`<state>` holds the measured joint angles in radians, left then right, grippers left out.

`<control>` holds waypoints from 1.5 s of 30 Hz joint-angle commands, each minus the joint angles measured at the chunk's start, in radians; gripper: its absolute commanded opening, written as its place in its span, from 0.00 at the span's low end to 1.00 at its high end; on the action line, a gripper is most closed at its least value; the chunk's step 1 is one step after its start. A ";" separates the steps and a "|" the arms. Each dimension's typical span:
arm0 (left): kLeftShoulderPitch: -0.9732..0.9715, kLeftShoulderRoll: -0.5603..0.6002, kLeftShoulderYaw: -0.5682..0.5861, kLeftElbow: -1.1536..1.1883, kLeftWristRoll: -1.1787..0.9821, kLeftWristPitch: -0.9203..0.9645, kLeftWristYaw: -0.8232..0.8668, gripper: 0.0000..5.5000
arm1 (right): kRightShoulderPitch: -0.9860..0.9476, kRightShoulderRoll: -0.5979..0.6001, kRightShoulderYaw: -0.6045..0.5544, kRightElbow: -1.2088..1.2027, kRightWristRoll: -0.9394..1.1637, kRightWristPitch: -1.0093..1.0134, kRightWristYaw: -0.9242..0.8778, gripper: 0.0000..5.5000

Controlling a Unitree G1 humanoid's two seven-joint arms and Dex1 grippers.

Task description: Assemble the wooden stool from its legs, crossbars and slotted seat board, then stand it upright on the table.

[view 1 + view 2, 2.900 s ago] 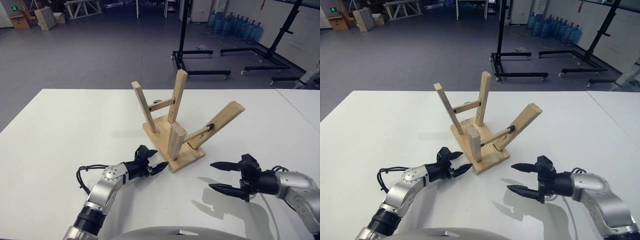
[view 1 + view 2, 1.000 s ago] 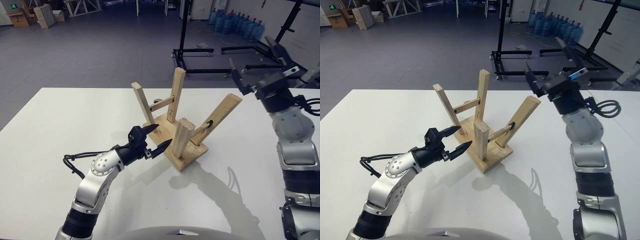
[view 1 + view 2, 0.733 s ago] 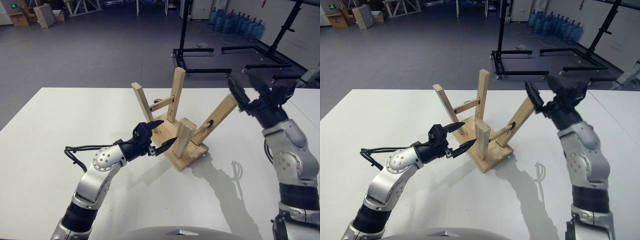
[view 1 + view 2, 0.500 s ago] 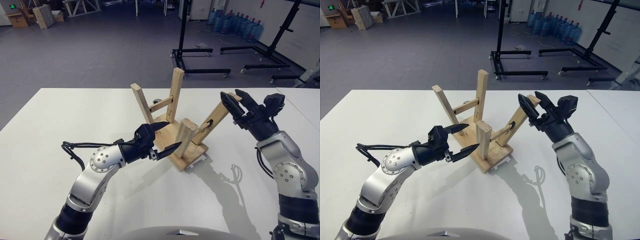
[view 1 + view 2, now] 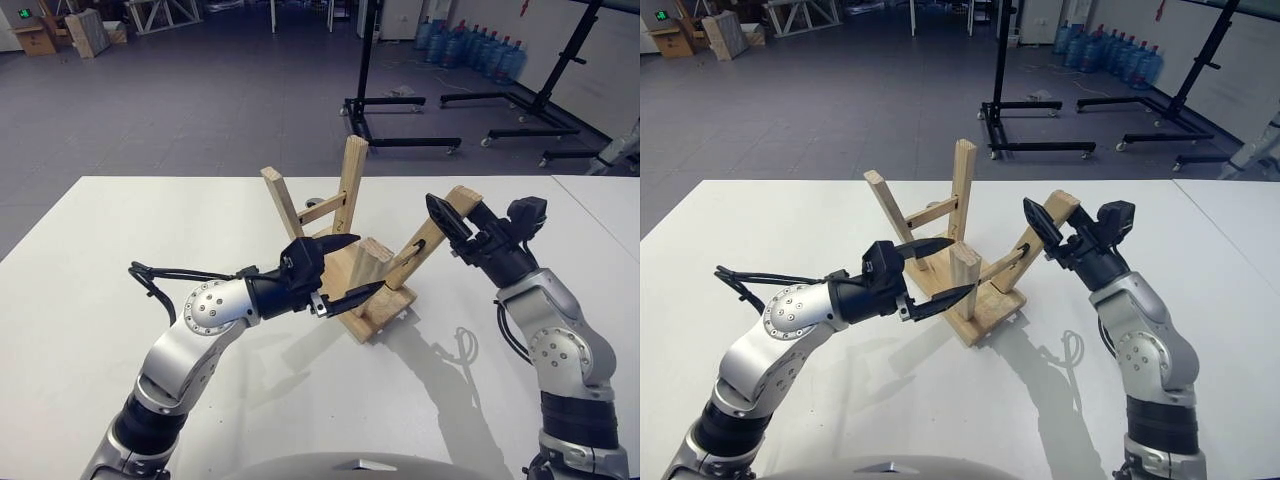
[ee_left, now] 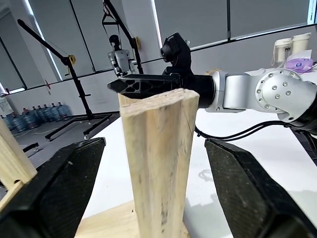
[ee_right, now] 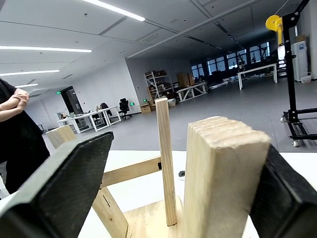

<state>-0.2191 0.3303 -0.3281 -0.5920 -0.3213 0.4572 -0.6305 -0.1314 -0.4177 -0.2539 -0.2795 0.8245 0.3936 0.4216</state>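
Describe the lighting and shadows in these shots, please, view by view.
Left eye view: even indoor light; the right arm throws a soft grey shadow on the white table, at the stool's right. Right wrist view: white ceiling strip lights glow overhead, and the tilted leg is evenly lit. Left wrist view: the front leg is lit without glare.

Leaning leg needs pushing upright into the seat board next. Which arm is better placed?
Probably right. The right gripper is open with its fingers either side of the leaning leg near its top end. The left gripper is open around the short near leg, across the stool.
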 commanded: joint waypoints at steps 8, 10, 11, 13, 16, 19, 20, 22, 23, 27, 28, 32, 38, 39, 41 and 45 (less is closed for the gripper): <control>-0.118 -0.110 -0.054 0.169 0.142 -0.001 0.139 0.67 | -0.021 0.025 0.074 -0.043 -0.068 -0.007 0.041 0.74; -0.118 -0.110 -0.061 0.180 0.150 -0.005 0.131 0.67 | -0.017 0.032 0.093 -0.066 -0.097 -0.016 0.039 0.74; -0.117 -0.108 -0.064 0.185 0.152 -0.007 0.126 0.67 | -0.016 0.033 0.106 -0.077 -0.114 -0.020 0.039 0.74; -0.113 -0.103 -0.069 0.198 0.158 -0.013 0.119 0.67 | -0.018 0.027 0.142 -0.093 -0.172 -0.027 0.036 0.74; -0.111 -0.102 -0.079 0.216 0.163 -0.022 0.107 0.67 | -0.023 0.021 0.214 -0.134 -0.254 -0.028 0.039 0.74; -0.120 -0.106 -0.095 0.235 0.168 -0.029 0.097 0.67 | -0.022 0.022 0.269 -0.159 -0.299 -0.015 0.048 0.74; -0.125 -0.107 -0.105 0.242 0.171 -0.032 0.093 0.67 | -0.022 0.021 0.289 -0.163 -0.315 -0.015 0.057 0.74; -0.138 -0.116 -0.114 0.259 0.176 -0.038 0.088 0.67 | -0.027 0.018 0.339 -0.167 -0.342 -0.011 0.081 0.74; -0.144 -0.121 -0.116 0.269 0.178 -0.043 0.087 0.67 | -0.030 0.018 0.357 -0.168 -0.354 -0.012 0.090 0.74; -0.165 -0.129 -0.122 0.311 0.188 -0.070 0.077 0.67 | -0.050 0.037 0.402 -0.186 -0.350 0.001 0.129 0.74; -0.170 -0.129 -0.123 0.325 0.191 -0.079 0.073 0.67 | -0.056 0.041 0.415 -0.189 -0.349 0.000 0.140 0.74; -0.182 -0.129 -0.125 0.365 0.201 -0.105 0.064 0.67 | -0.092 0.063 0.450 -0.197 -0.346 0.002 0.165 0.74; -0.164 -0.120 -0.118 0.396 0.203 -0.115 0.059 0.67 | -0.074 0.004 0.505 -0.113 -0.483 -0.009 0.174 0.74; -0.163 -0.120 -0.116 0.398 0.202 -0.115 0.059 0.67 | -0.070 -0.030 0.538 -0.099 -0.518 0.018 0.193 0.74; -0.163 -0.120 -0.115 0.400 0.200 -0.115 0.059 0.67 | -0.065 -0.105 0.614 -0.074 -0.594 0.062 0.246 0.74; -0.168 -0.117 -0.112 0.406 0.198 -0.120 0.054 0.67 | -0.073 -0.188 0.676 -0.050 -0.634 0.137 0.283 0.74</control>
<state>-0.3338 0.2391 -0.3662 -0.2835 -0.1791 0.2501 -0.5687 -0.2061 -0.5252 0.0707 -0.3118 0.2838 0.4392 0.4129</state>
